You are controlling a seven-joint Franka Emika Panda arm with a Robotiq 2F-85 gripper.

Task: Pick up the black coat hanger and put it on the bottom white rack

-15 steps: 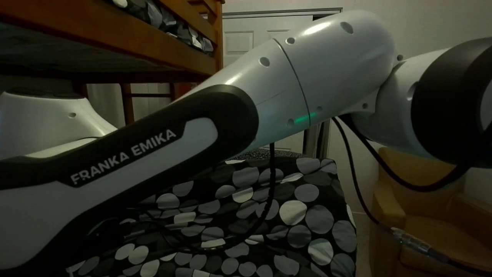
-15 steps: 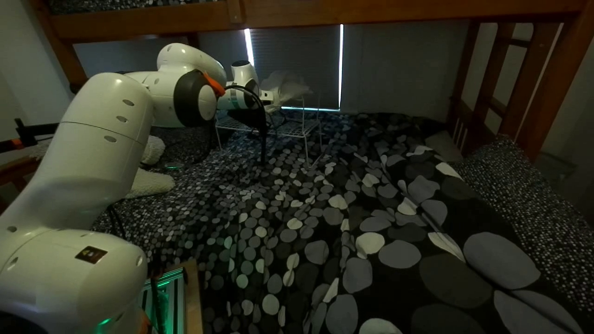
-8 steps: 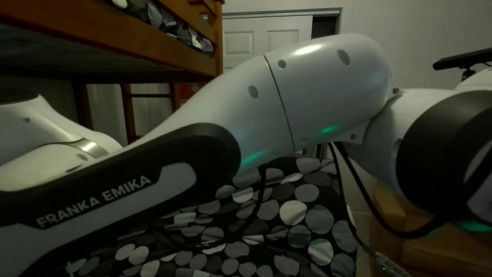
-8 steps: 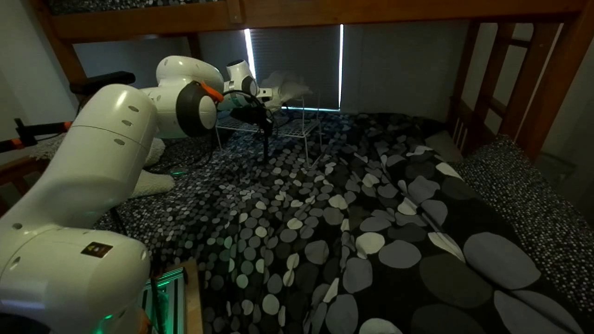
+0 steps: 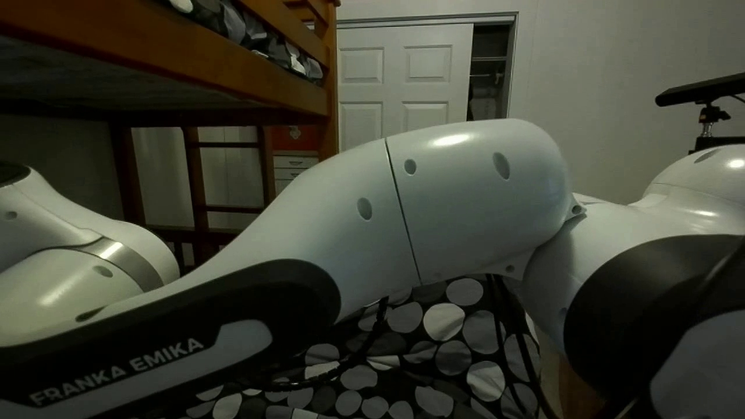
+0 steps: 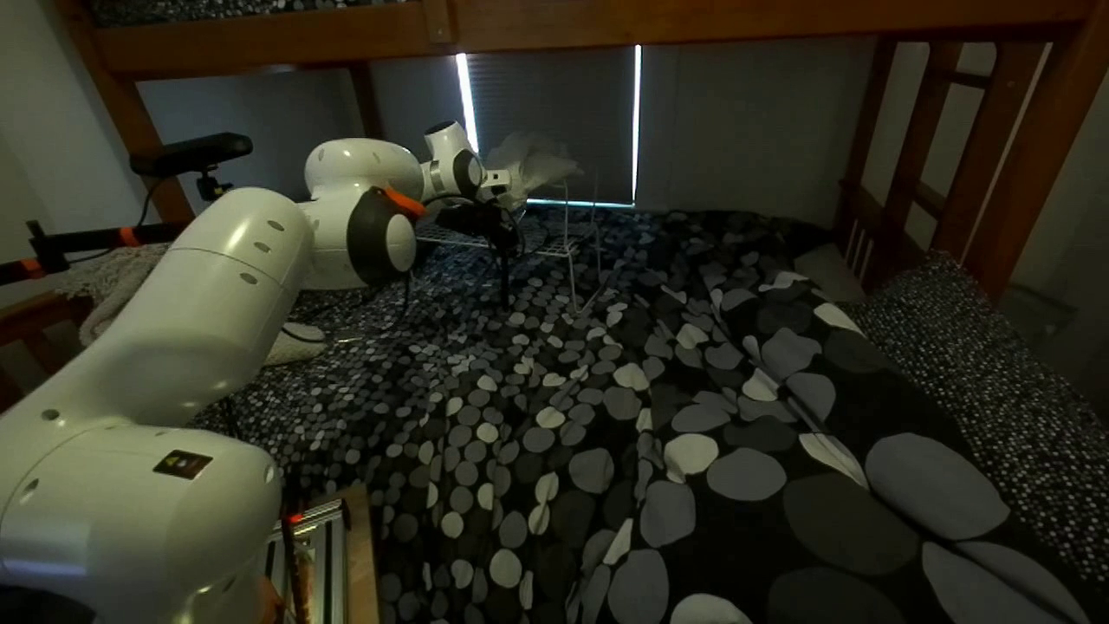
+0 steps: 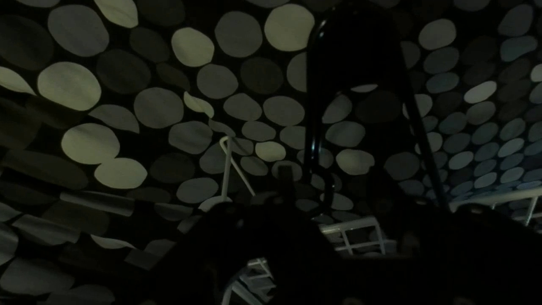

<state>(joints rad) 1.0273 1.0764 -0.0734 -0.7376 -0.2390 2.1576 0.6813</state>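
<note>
My gripper (image 7: pixel 331 178) shows as a dark silhouette at the bottom of the wrist view, fingertips apart. In an exterior view the gripper (image 6: pixel 501 232) is a small dark shape over the rack. The black coat hanger (image 7: pixel 312 140) is a shiny dark loop in the wrist view, reaching down between and past the fingers; a curved end lies in the gap. I cannot tell whether a finger touches it. The white rack (image 6: pixel 554 250) of thin rods stands on the bed; its grid (image 7: pixel 351 224) shows behind the fingers. In an exterior view, the hanger is too dark to make out.
Spotted bedding (image 6: pixel 606 416) covers the bed. The wooden upper bunk beam (image 6: pixel 693 24) crosses above. A wooden ladder (image 6: pixel 940 130) stands at the right. A sheer white thing (image 6: pixel 541 160) is behind the rack. A black camera on a stand (image 6: pixel 191 154) is behind the arm.
The arm has come down in both exterior views. The gripper has stayed over the rack. The camera on its stand has come into view behind the arm.
</note>
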